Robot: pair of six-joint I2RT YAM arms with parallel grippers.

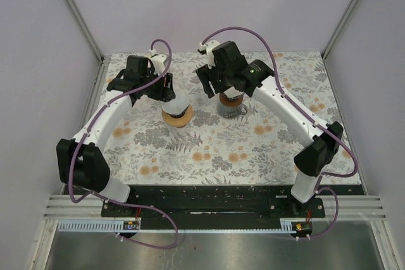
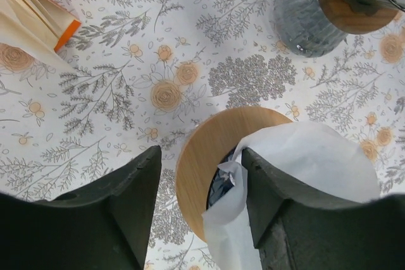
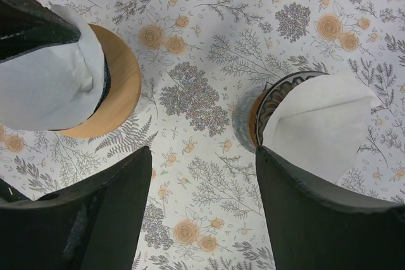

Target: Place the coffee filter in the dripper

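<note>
Left gripper (image 2: 201,159): you have it directly over the wood-collared dripper (image 2: 190,184), fingers about half open and closing over the collar, with nothing pinched between them. The coffee filter (image 2: 310,159) lies on that dripper, tilted, not seated flat. A narrow crumpled tail hangs in the gap against the inner face of one finger (image 2: 278,207). From there the long axis runs outward to a broad rounded edge that overhangs the collar on the side toward the grey dripper (image 3: 245,124). Part of the dark mouth shows beside the tail; you cannot tell how deep the paper sits. Right gripper (image 3: 202,153): it hangs beside the wood-collared dripper, over the grey one, jaws wider apart and empty. One finger (image 3: 316,219) is just in front of a second filter (image 3: 319,124), which stands in the grey dripper with a corner pointing away from the wood-collared dripper. Farther out, on the side opposite the grey dripper, a stack of folded filters (image 2: 25,14) lies on the floral table (image 2: 126,93).
</note>
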